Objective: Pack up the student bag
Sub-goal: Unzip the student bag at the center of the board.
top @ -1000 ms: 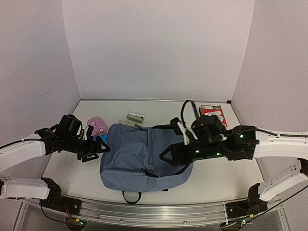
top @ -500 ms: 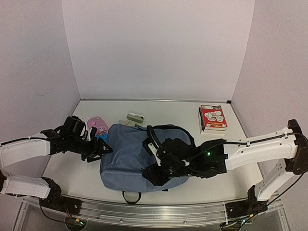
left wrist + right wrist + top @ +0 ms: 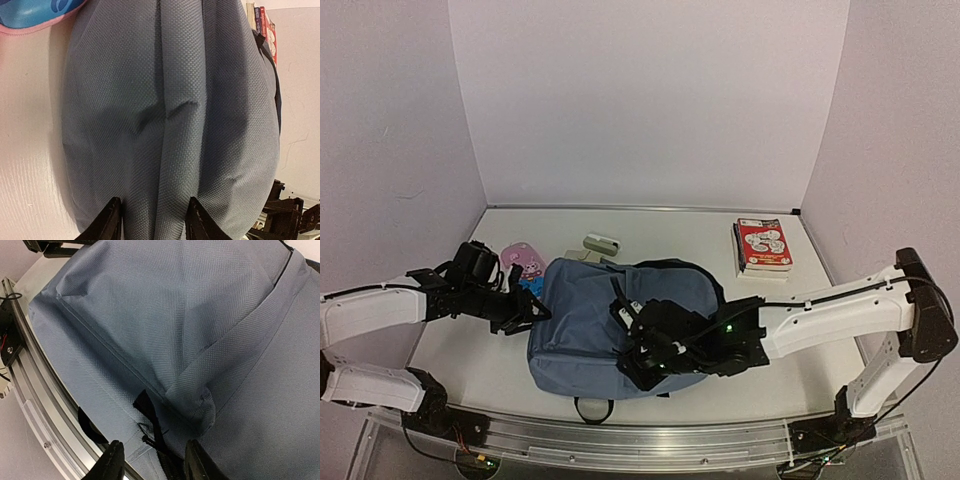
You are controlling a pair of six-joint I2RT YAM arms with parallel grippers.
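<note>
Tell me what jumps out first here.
The big dusty-blue student bag lying mid-table dominates. Both arms are at it: the left gripper straddles its left edge with jaws apart, and the right gripper is poised open over its near side. A red book lies at the far right, and a pink pouch sits just beyond the bag's far-left corner.

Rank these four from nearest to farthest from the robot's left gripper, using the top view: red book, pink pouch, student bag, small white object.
1. student bag: right at the fingertips of the left gripper, on its right side.
2. pink pouch: just beyond the gripper, toward the back wall.
3. small white object: farther back, past the bag's far edge.
4. red book: far across the table, at the back right.
</note>
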